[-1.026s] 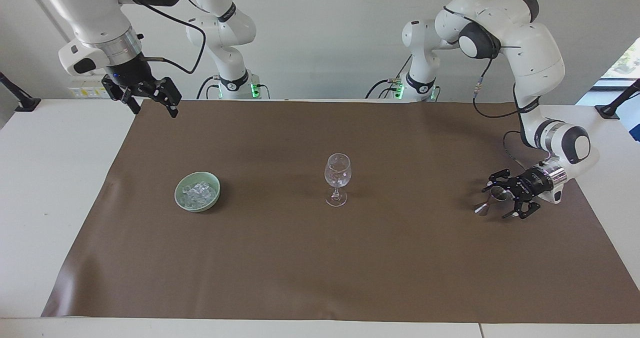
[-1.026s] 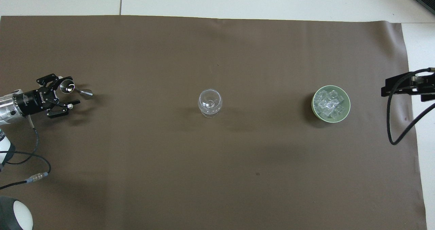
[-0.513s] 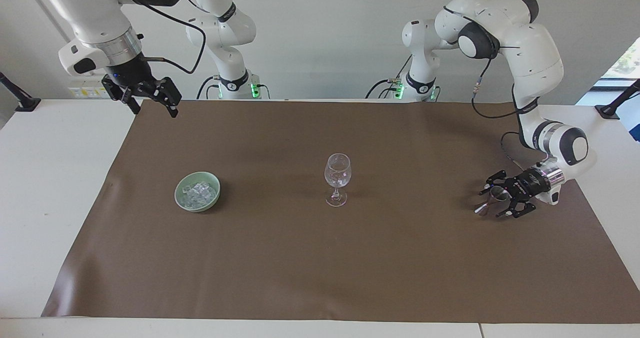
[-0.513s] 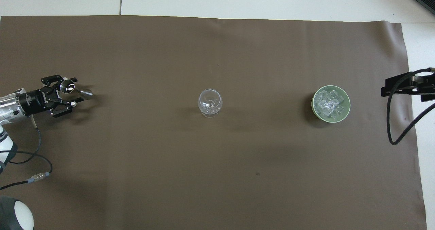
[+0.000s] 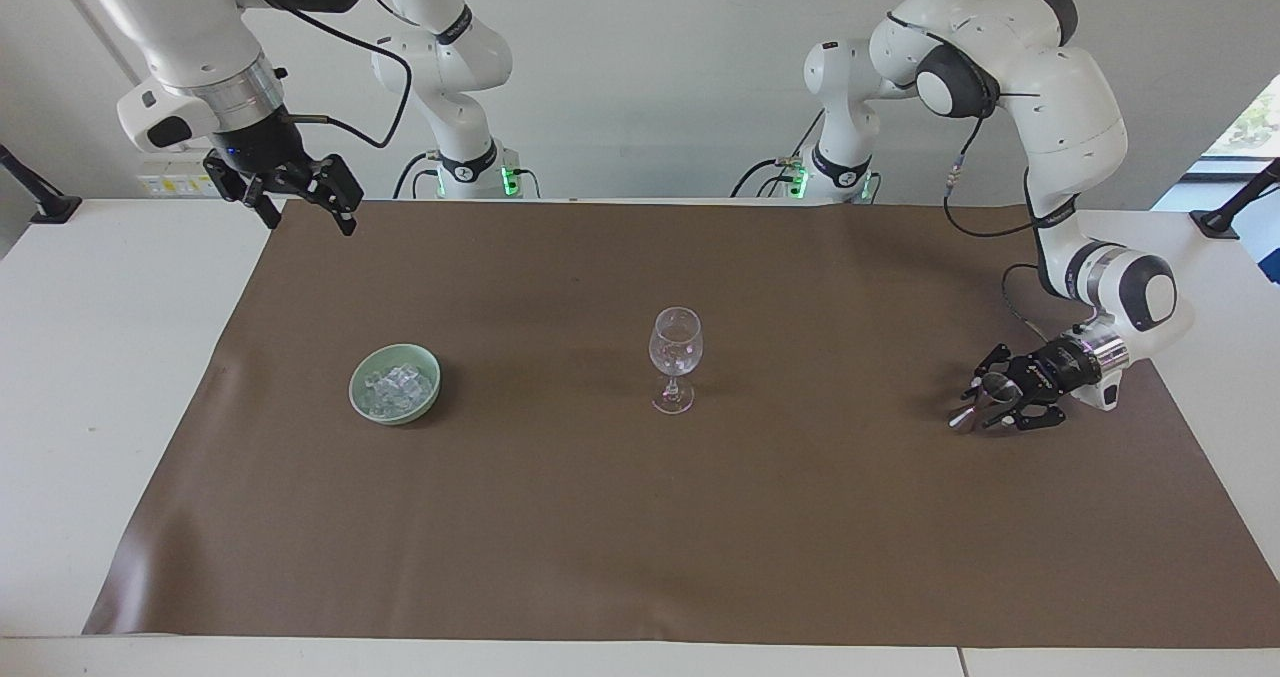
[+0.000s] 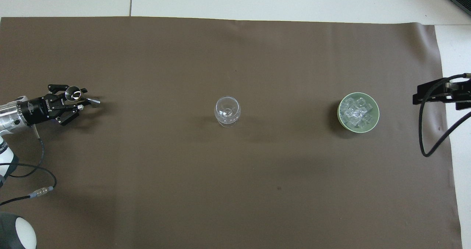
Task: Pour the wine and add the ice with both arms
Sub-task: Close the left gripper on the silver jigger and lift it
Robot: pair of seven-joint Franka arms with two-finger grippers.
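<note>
A brown mat (image 5: 640, 517) covers the white table (image 5: 90, 357). At the table's edge beside the mat, a black clamp mount (image 5: 35, 197) stands at each end.

Bright, even daylight filled the scene, and both views were sharp. Soft shadows lay on the brown mat (image 5: 640, 517) beside the wine glass (image 5: 675, 357) and green bowl (image 5: 395, 384)
</note>
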